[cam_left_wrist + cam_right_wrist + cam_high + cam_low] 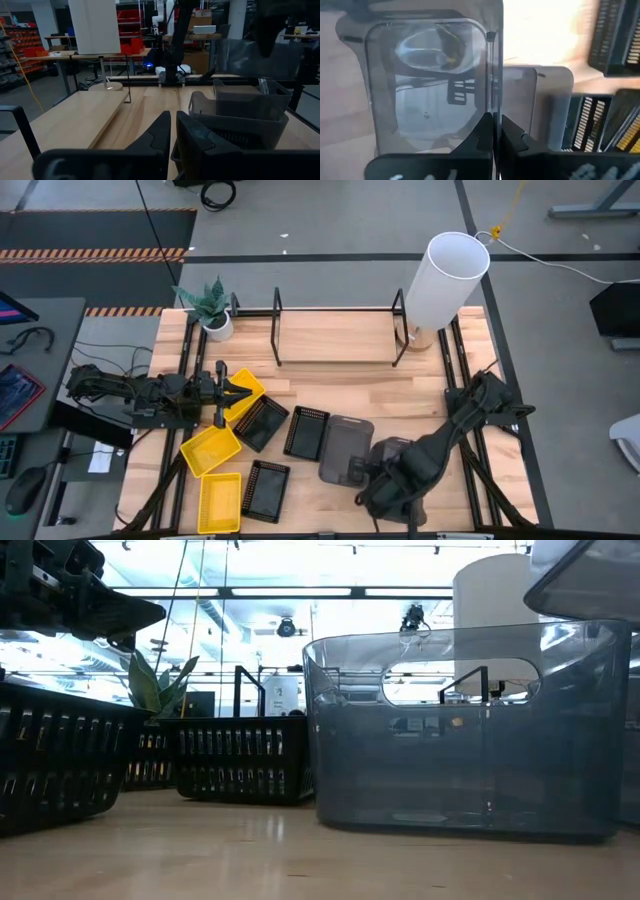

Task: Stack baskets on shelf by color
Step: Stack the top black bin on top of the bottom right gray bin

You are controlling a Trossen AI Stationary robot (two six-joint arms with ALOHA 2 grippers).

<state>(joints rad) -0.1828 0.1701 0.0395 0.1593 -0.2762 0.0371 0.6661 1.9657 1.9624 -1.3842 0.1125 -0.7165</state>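
Note:
Three yellow baskets [210,448] and three black mesh baskets [306,432] lie on the table's near left part. Grey baskets [345,450] sit near the middle, side by side as the left wrist view shows them [235,120]. My right gripper [494,120] is shut on one translucent grey basket [425,85], which shows raised in the low view [590,580]. My left gripper [172,132] hovers shut over the farthest yellow basket [243,392]. The black rod shelf [335,330] stands at the far edge with nothing on it. My right gripper pinches one side wall [494,75] of the translucent grey basket, one finger inside and one outside, coming from above and pointing down. The basket hangs lifted clear of the table, above the other grey baskets [460,730].
A tall white cylinder [445,280] stands at the shelf's right end. A potted plant [213,310] stands at its left end. Bare wood lies between the shelf and the baskets. The nearest grey basket fills much of the low view.

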